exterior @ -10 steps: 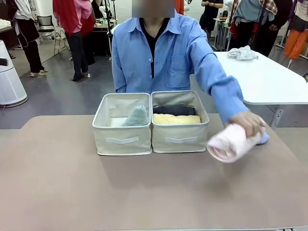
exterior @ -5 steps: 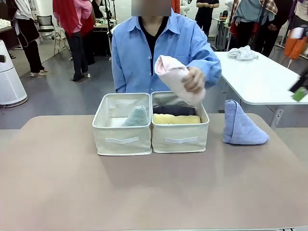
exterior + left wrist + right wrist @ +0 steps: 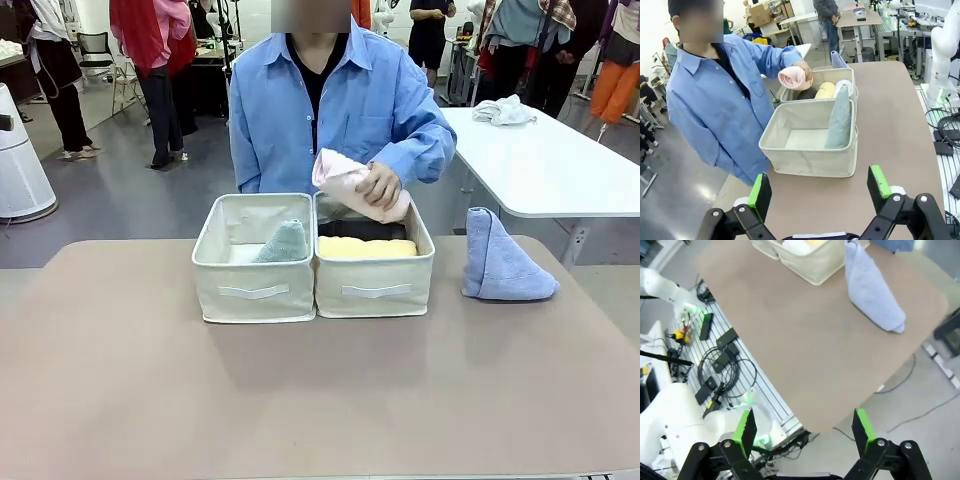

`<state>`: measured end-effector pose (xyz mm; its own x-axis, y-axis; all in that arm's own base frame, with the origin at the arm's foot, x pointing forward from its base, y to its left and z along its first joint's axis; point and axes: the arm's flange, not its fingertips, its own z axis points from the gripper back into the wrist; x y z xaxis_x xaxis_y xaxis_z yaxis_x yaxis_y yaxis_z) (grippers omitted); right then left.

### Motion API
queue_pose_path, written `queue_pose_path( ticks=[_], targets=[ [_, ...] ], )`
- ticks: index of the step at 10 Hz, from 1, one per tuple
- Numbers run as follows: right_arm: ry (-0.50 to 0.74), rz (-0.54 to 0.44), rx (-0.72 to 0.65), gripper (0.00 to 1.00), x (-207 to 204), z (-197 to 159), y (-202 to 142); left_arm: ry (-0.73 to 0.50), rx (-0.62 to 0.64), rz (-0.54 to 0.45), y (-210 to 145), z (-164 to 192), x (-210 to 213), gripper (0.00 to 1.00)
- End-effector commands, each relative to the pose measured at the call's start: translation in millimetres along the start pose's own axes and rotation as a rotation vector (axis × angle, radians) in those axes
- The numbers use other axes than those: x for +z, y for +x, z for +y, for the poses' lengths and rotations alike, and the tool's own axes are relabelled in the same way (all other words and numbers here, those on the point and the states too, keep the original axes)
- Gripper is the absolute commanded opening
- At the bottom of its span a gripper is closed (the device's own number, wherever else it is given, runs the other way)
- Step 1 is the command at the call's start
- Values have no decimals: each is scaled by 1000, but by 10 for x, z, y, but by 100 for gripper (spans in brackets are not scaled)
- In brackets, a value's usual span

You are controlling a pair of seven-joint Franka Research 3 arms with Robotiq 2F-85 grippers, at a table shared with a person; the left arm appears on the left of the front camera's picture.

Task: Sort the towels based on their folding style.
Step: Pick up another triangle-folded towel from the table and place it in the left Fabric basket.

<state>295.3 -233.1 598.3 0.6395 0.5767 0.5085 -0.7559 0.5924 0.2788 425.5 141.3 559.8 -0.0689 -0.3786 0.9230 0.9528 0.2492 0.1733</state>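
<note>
Crowding is my worry: the person's hand (image 3: 381, 185) holds the pink rolled terry towel (image 3: 338, 173) over the right beige fabric box (image 3: 400, 272), where the yellow roll (image 3: 366, 247), the dark grey roll (image 3: 362, 230) and what looks like a white roll (image 3: 844, 86) already lie. Reaching in now, I could strike that hand. My left gripper (image 3: 820, 187) and right gripper (image 3: 804, 426) both hang spread wide, holding nothing. The blue triangle-folded towel (image 3: 500, 265) stands alone on the tan table (image 3: 300, 400), well apart from the left beige fabric box (image 3: 235, 272) with the pale green triangle towel (image 3: 284, 243); pinched at its tip, I judge, it could unfold.
</note>
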Motion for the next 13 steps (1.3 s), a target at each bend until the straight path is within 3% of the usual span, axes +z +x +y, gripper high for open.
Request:
queue_pose_path(
  ticks=[1, 3, 8, 10, 11, 12, 13],
  targets=[
    [30, 30, 54, 100, -177, -71, 266, 4, -8, -16, 4, -10, 9, 100],
    [54, 56, 69, 100, -316, -95, 388, 4, -8, -16, 4, -10, 9, 100],
    [121, 160, 190, 100, -1257, -22, 1307, 4, -8, -16, 4, -10, 9, 100],
    [136, 145, 206, 100, -1425, 11, 1398, 4, -8, -16, 4, -10, 9, 100],
    [177, 85, 192, 100, -1368, 10, 1358, 4, -8, -16, 4, -10, 9, 100],
    [139, 178, 224, 100, -1420, 15, 1454, 4, -8, -16, 4, -10, 9, 100],
    [139, 178, 224, 100, -1420, 15, 1454, 4, -8, -16, 4, -10, 9, 100]
  ],
)
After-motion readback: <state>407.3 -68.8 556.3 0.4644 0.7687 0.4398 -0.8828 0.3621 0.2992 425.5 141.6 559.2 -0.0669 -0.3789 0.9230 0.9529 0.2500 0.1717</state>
